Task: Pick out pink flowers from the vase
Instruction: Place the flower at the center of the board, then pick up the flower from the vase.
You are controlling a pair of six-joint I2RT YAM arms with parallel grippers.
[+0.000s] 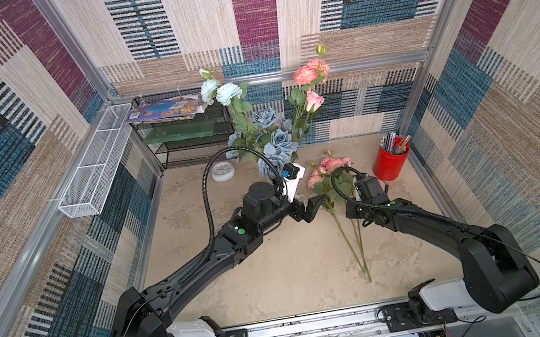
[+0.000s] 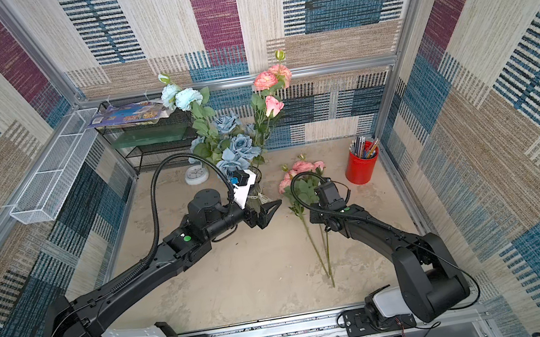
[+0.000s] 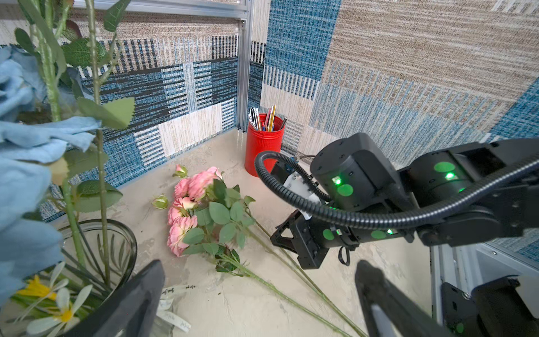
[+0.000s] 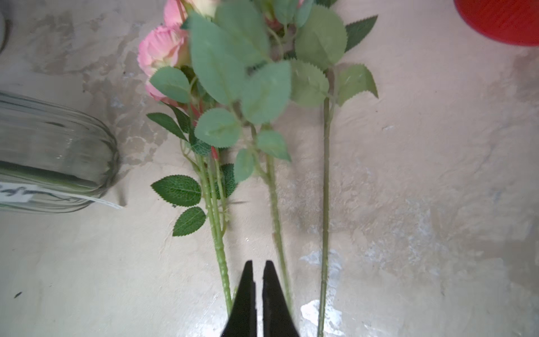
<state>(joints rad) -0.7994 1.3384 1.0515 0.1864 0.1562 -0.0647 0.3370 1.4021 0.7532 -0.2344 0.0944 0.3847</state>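
Right gripper shut, empty, btwn pink flowers stems — vase prob. near.

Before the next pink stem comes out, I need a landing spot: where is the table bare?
Bare: the table between the left arm and the pink flowers lying on it. Another strip runs from those stems toward the red pencil cup. Crowded: around the vase, the clock and the left claw.

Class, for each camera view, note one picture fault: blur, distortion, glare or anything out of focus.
In both top views, wide-angle distortion bows the frame posts; in the left wrist view, the blue blooms close to the lens are soft; in the right wrist view, the nearest leaves are blurred, and glare spots shine on the tabletop.
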